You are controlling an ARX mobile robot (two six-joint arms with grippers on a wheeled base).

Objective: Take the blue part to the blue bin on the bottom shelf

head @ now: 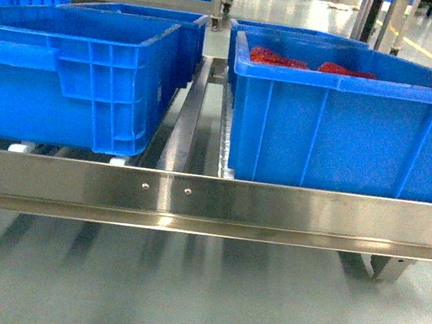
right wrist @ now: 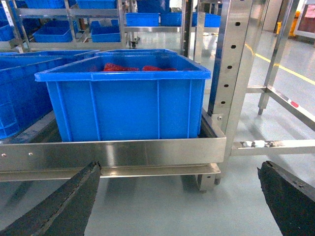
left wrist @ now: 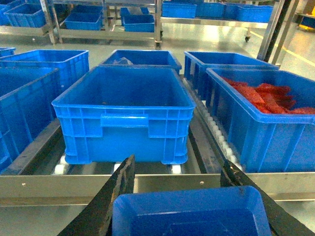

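In the left wrist view my left gripper (left wrist: 178, 163) is shut on the blue part (left wrist: 192, 211), a shallow blue tray-shaped piece held between both black fingers just in front of the bottom shelf (left wrist: 147, 184). Straight beyond it an empty blue bin (left wrist: 123, 105) stands on the shelf rollers; the same bin shows in the head view (head: 65, 76) behind the steel front rail (head: 210, 198). My right gripper (right wrist: 179, 169) is open over the bare floor, nothing between its fingers. Neither gripper shows in the head view.
A blue bin of red parts (head: 345, 125) stands on the shelf's right side (right wrist: 128, 93). More blue bins (left wrist: 39, 61) sit behind and to the left. A steel rack upright (right wrist: 234, 73) rises at the right. Grey floor lies in front of the rail.
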